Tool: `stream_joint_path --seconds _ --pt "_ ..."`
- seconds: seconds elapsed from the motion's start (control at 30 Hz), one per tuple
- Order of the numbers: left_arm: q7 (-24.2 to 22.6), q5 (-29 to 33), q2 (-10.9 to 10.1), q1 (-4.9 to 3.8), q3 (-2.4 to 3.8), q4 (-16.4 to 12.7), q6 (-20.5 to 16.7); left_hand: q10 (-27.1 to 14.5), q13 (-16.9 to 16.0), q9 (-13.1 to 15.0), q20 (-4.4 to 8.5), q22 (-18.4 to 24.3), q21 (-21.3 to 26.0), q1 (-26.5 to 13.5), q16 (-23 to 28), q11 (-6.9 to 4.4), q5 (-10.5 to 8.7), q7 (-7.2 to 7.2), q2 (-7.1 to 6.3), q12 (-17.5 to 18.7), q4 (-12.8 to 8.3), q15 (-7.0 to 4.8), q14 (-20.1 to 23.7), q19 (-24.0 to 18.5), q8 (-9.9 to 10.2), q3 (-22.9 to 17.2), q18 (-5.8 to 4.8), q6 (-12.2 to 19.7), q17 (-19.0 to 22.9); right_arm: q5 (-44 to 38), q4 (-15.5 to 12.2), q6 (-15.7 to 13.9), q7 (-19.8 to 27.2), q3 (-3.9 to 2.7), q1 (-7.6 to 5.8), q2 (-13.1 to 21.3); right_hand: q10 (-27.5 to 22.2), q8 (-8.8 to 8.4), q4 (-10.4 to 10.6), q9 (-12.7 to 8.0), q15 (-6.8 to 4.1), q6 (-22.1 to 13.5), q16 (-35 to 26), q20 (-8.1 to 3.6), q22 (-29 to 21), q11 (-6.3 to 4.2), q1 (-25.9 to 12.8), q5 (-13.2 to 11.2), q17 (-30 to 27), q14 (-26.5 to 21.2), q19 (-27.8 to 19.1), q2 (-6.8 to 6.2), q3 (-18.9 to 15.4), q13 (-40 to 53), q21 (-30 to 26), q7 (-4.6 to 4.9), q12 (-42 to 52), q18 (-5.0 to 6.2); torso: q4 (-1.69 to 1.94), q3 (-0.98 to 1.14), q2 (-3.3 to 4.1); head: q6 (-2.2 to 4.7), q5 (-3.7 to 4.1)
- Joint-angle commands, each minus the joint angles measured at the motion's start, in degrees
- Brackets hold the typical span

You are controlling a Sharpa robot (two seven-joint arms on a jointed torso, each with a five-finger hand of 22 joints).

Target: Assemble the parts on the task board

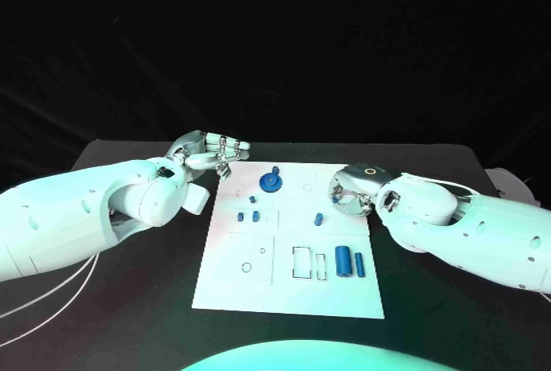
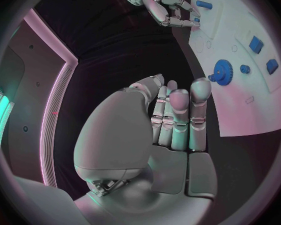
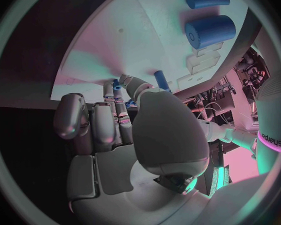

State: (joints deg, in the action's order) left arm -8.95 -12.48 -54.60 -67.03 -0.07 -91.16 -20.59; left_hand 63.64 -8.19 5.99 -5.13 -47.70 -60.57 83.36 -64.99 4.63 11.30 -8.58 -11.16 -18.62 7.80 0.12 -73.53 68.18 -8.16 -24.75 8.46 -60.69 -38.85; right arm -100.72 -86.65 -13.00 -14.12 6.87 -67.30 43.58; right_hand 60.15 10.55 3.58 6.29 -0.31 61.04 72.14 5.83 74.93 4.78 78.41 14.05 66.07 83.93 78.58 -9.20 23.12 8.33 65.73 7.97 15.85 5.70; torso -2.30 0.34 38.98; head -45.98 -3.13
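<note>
On the black surface [image 1: 138, 152] lies the task board [image 1: 275, 287], blue parts [image 1: 343, 262] on it. Left hand [image 1: 213, 154] off its far-left corner, fingers together, empty. Right hand [image 1: 351, 189] at its right edge, curled, a small blue part at its fingertips.

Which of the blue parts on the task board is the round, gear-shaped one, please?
It is the blue gear at the far end of the task board, nearest the left hand; the other blue parts are small pegs or cylinders.

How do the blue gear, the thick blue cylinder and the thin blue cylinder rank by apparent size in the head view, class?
1. Thick blue cylinder.
2. Blue gear, close to it, so unsure.
3. Thin blue cylinder, as long as the thick one but much narrower.
</note>
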Motion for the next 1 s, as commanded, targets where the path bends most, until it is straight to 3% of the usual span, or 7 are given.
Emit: stream_joint_path --seconds 0.03,0.23,0.6,1.0 --pt "-0.25 0.39 0.02 -0.05 0.03 -0.23 0.68 -0.29 -0.09 -0.05 -0.24 0.09 0.25 -0.13 0.2 0.12 0.03 -0.38 0.55 -0.27 -0.26 0.15 0.21 -0.12 -0.17 -0.01 0.57 0.07 -0.06 -0.91 0.2 0.85 -0.28 0.1 0.37 -0.27 -0.33 -0.42 -0.12 -0.1 0.35 0.01 0.05 0.05 0.94 0.08 -0.37 -0.4 0.08 1.6 -0.14 0.11 0.38 -0.2 -0.15 0.3 -0.36 -0.48 0.03 -0.04 -0.01 0.0 0.04" --pt "0.1 0.17 0.02 -0.05 0.03 -0.29 0.85 -0.41 -0.1 -0.1 -0.28 0.17 0.32 -0.1 0.21 0.18 0.04 -0.45 0.62 -0.29 -0.34 0.19 0.21 -0.14 -0.13 0.02 0.57 0.21 -0.06 -0.98 0.57 1.31 -0.55 0.1 0.66 -0.59 0.82 -0.58 -0.81 -0.2 0.22 0.58 0.34 0.04 1.76 -0.08 0.6 -0.23 0.27 1.65 0.38 0.98 1.59 -0.6 0.99 0.26 -0.36 -0.67 0.04 -0.03 0.01 -0.09 0.12" --pt "0.92 -0.69 -0.01 -0.05 0.03 -0.46 0.93 -0.74 -0.13 -0.19 -0.36 0.27 0.42 0.08 0.29 0.3 0.07 -0.6 0.84 -0.35 -0.62 0.3 0.26 -0.17 -0.05 0.02 0.58 0.5 0.06 -2.73 0.56 2.99 -2.41 0.1 1.0 -0.75 4.71 -0.01 -4.58 0.11 -0.52 3.5 1.65 -0.67 4.71 -0.9 3.64 0.02 1.45 1.99 2.26 2.81 5.52 -1.11 5.35 -0.25 -0.25 -1.47 0.04 0.01 -0.01 -0.31 0.04" --pt "1.31 -1.11 0.05 -0.05 0.03 -0.53 0.97 -0.93 -0.16 -0.23 -0.41 0.37 0.51 0.26 0.29 0.37 0.09 -0.67 0.98 -0.4 -0.85 0.34 0.26 -0.21 -0.03 -0.02 0.61 0.64 0.05 -3.8 -0.07 0.59 -3.43 0.1 1.19 -0.64 5.54 -0.14 -5.25 0.16 -0.58 4.09 1.9 -0.79 5.72 -1.01 2.86 -0.37 1.55 2.02 2.79 2.88 6.16 -1.36 6.75 -0.31 -0.75 -1.74 -0.01 -0.03 -0.05 -0.25 0.2"
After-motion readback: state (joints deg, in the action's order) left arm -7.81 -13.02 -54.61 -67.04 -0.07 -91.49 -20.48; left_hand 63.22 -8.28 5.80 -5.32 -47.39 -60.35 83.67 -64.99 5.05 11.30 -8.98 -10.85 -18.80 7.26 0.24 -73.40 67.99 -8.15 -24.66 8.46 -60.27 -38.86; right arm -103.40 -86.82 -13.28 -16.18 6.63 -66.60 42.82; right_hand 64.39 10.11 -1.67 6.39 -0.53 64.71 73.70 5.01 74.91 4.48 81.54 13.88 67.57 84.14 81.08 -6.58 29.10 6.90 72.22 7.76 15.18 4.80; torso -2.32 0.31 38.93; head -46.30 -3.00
